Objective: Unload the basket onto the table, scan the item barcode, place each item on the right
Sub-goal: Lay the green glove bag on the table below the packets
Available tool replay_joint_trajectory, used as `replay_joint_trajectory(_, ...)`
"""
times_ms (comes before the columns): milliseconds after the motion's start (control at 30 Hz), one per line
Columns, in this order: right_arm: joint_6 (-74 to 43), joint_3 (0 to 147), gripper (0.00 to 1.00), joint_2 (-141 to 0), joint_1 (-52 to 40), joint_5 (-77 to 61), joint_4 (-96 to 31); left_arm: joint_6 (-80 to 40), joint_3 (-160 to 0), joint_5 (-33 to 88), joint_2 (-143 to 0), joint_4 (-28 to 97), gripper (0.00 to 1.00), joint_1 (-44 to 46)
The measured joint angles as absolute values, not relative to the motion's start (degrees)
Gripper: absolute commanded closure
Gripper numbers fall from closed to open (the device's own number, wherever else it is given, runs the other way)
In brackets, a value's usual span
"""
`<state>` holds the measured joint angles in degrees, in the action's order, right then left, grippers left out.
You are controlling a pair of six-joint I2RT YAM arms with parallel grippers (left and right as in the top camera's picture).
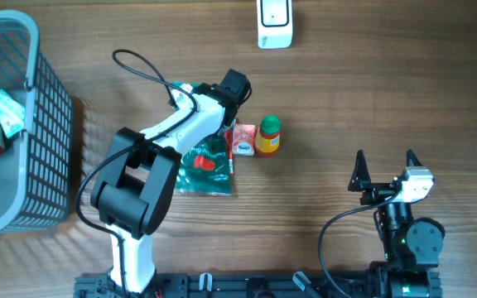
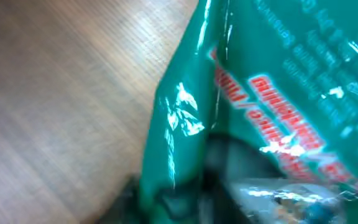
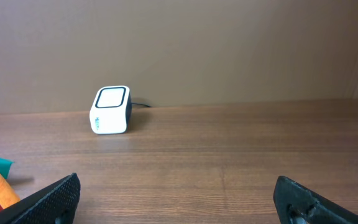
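Note:
A green foil packet (image 1: pixel 205 165) with red print lies flat on the wooden table. My left gripper (image 1: pixel 222 128) is down at the packet's upper left edge and is hidden under its own wrist in the overhead view. The left wrist view is blurred, and the green packet (image 2: pixel 260 93) fills most of it right up against the jaws, so how they stand does not show. The white barcode scanner (image 1: pixel 275 23) stands at the far edge, and the scanner (image 3: pixel 110 110) also shows in the right wrist view. My right gripper (image 1: pixel 385 170) rests near the front right, open and empty.
A small red carton (image 1: pixel 243 139) and a yellow bottle with a green cap (image 1: pixel 267 136) stand just right of the packet. A grey mesh basket (image 1: pixel 48 124) holding a few items fills the left side.

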<state>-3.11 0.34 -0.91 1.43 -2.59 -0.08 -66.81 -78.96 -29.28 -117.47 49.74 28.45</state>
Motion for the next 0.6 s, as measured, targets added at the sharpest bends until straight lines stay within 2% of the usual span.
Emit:
replay_joint_trajectory(67, -3.1, 0.4, 0.0, -0.9, 1.4, -2.6, -0.1, -66.7, -79.0, -29.2, -117.2, 51.1, 0.04, 28.4)
replay_joint_trajectory(100, -3.1, 0.4, 0.0, -0.9, 1.4, -2.6, -0.1, -66.7, -79.0, -29.1, -116.8, 51.4, 0.0, 28.4)
replay_joint_trajectory(300, -3.1, 0.3, 0.0, -0.9, 1.4, -2.6, -0.1, -65.2, -79.0, -30.5, -107.6, 51.4, 0.0, 28.4)
replay_joint_trajectory(433, -3.1, 0.4, 0.0, -0.9, 1.4, -2.6, -0.1, -63.7, -79.0, -34.4, -96.0, 51.0, 0.0, 27.9)
replay_joint_trajectory(600, -3.1, 0.3, 0.0, -0.9, 1.4, -2.6, -0.1, -55.5, -79.0, -38.1, -84.6, 45.0, 0.0, 24.3)
